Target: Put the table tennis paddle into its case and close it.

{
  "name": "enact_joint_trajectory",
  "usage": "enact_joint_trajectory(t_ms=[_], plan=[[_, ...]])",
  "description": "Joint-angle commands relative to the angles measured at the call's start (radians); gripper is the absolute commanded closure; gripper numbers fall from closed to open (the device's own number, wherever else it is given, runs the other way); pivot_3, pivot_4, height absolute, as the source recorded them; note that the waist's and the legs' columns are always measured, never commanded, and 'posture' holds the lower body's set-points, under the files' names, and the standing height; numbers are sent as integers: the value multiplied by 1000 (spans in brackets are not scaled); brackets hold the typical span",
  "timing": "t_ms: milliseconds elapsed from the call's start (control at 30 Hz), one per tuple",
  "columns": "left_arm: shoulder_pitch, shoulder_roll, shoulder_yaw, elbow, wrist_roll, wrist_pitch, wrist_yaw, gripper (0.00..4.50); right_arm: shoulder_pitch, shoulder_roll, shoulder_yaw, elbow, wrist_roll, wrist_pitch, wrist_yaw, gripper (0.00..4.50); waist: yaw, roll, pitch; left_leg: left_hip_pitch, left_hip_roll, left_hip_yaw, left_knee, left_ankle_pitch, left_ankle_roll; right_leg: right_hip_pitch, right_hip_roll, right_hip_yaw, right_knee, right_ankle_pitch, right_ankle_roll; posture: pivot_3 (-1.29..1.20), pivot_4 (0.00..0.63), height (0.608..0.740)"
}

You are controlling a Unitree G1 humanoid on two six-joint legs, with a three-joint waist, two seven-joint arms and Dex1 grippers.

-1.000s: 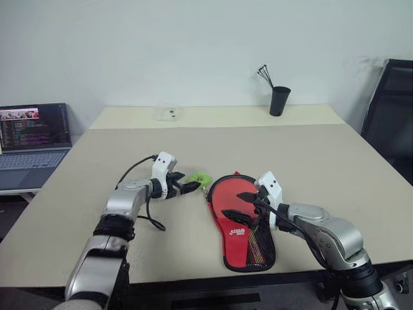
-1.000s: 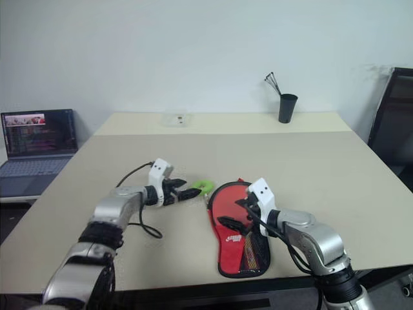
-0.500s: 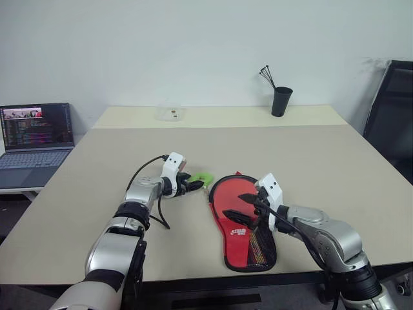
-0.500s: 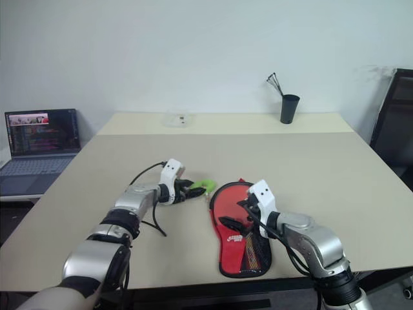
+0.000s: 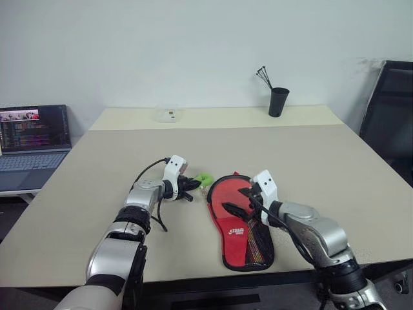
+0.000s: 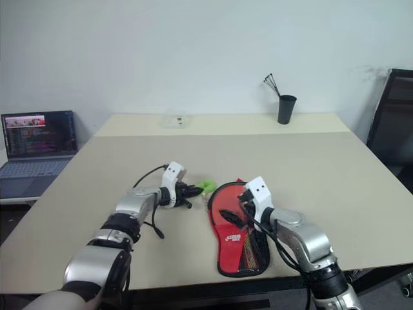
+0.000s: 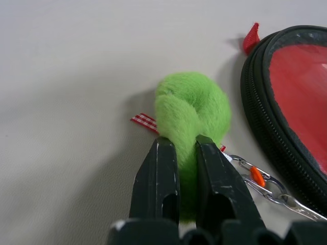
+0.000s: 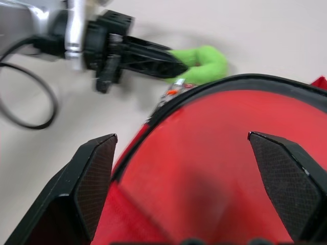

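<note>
on the wide beige counter [image 5: 310, 161], the soft red, paddle-shaped zip case with its black mesh pocket [image 5: 242, 223] lies flat near the front edge, its black zipper rim running round the red face. whether the flat red-faced table tennis paddle already sits inside cannot be told from here. the right claw [image 5: 240, 201] hangs just above the case's round end, its two black fingers spread wide and holding nothing. beside the case, the left claw [image 7: 180, 171], gaping a second ago, has now pinched shut on the fluffy lime-green charm [image 7: 190, 109], which a small silver clip [image 7: 265, 185] ties to the zipper. that fresh grip suggests the closing step is at hand: a pull on the charm would likely draw the zipper round.
</note>
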Motion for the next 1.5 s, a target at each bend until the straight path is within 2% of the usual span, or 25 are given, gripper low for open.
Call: enact_joint_trajectory(t_ms=[33,200,367,500,700,900,1267,1500], plan=[[28,1,-4,-75,-5,33,-20,4425,-16,15,22,63,-59,-35,-27,0,0,0,0,0,0,0,0,0,0,0,0,0,0,0,0,0,150,740],[10,4,-14,-101,10,34,-23,4425,9,-5,46,92,-110,-42,-14,0,0,-1,-1,0,0,0,0,0,0,0,0,0,-1,2,-4,0,150,740],[-97,-12,-38,41,66,-70,22,4425,56,-34,63,61,-132,-23,6,0,3,-4,-3,0,0,0,0,0,0,0,0,0,-1,0,0,0,150,740],[-229,-61,-69,227,145,-200,149,4425,99,-48,75,15,-135,7,15,0,5,-7,-4,0,-1,0,1,0,0,1,0,-1,-1,0,1,0,150,740],[-318,-133,-110,334,236,-287,244,4425,133,-37,75,-23,-138,35,0,0,3,-8,-5,1,-1,0,1,0,0,2,0,-1,-1,0,1,0,150,740],[-360,-200,-165,374,341,-336,345,4425,187,-33,82,-71,-140,62,-20,0,2,-8,-5,1,-1,0,1,0,0,2,0,0,-1,0,1,0,150,740],[-441,-314,-172,392,412,-369,421,4425,273,28,104,-145,-126,106,-65,0,2,-8,-5,3,-1,0,1,0,0,4,0,-1,-2,0,1,0,150,740],[-464,-354,-273,398,542,-462,475,4425,314,59,121,-160,-130,109,-90,0,3,-9,-6,9,-1,0,-1,0,0,10,0,-1,-4,0,1,0,150,740]])
